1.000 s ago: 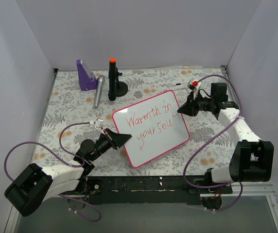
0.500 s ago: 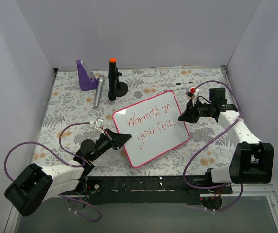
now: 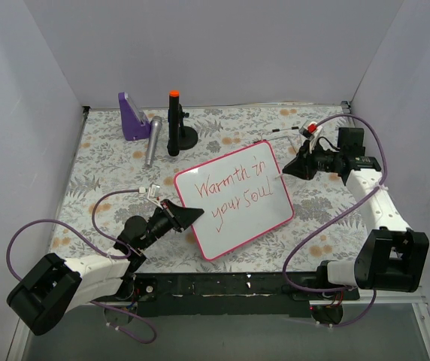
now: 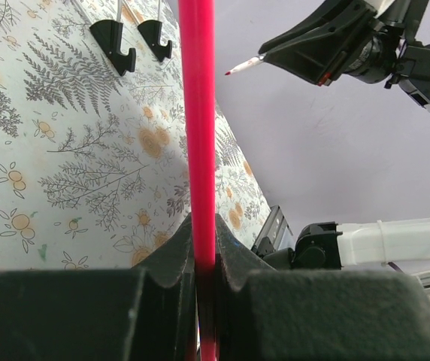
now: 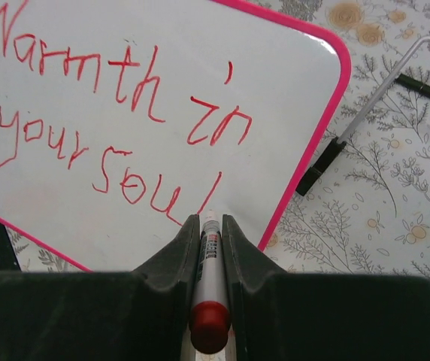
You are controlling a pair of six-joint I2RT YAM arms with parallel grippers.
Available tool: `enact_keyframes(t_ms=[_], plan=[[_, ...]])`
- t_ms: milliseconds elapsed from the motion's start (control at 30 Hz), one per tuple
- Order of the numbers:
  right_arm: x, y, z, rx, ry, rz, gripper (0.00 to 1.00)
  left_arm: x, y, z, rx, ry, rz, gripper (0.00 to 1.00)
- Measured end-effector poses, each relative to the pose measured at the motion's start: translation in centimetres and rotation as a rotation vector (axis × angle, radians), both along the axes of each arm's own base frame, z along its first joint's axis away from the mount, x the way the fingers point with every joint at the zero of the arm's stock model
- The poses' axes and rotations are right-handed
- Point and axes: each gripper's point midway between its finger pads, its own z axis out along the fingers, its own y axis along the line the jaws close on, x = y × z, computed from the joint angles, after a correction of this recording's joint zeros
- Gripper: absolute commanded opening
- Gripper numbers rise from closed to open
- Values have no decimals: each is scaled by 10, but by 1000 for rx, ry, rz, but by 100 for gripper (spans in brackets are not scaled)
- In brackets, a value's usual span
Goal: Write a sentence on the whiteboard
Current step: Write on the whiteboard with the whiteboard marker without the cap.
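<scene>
the whiteboard (image 3: 237,232) lies slantwise in the middle of the floral cloth (image 3: 110,173), just ahead of the arm bases, its near-left corner pinched in the left gripper (image 3: 194,215). the left wrist view shows those fingers (image 4: 162,259) closed on the thin pink frame (image 4: 198,113). it looks like a light, stiff panel with a glossy, slippery face, so i judge the frame edge to be the right place to hold it. a grip on the white surface would likely slide and smear the sentence (image 3: 232,190), red script reading "warmth in your soul" in two lines. its small black feet (image 4: 114,39) suggest it can skate on the cloth under pen pressure unless steadied. at the board's right side the right gripper (image 3: 289,170) is clamped round a red marker (image 5: 210,280), the tip hanging just off the frame and not touching the white. against the far wall stand a purple holder (image 3: 132,116), a grey cylinder (image 3: 152,141) and a black post with an orange cap (image 3: 174,124). a second ago the last word read only "sou"; the "l" has since been added, and the right arm has lifted up and back off the board, while the board and left arm have not shifted.
</scene>
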Motion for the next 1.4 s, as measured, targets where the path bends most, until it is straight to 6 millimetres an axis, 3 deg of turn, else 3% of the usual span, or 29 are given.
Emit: enact_keyframes(t_ms=[200,300,633,1400], plan=[[-10,7,33,85,-75,9,1,0,0,0,0,0,0,0],[-18,9,39,135,-98,14,1,0,0,0,0,-1,0,0],[-26,-8,31,253,-73,-26,1,-1,1,4,-6,-10,0,0],[-36,-11,35,297,-108,11,1,-3,2,5,-1,-15,-3,0]])
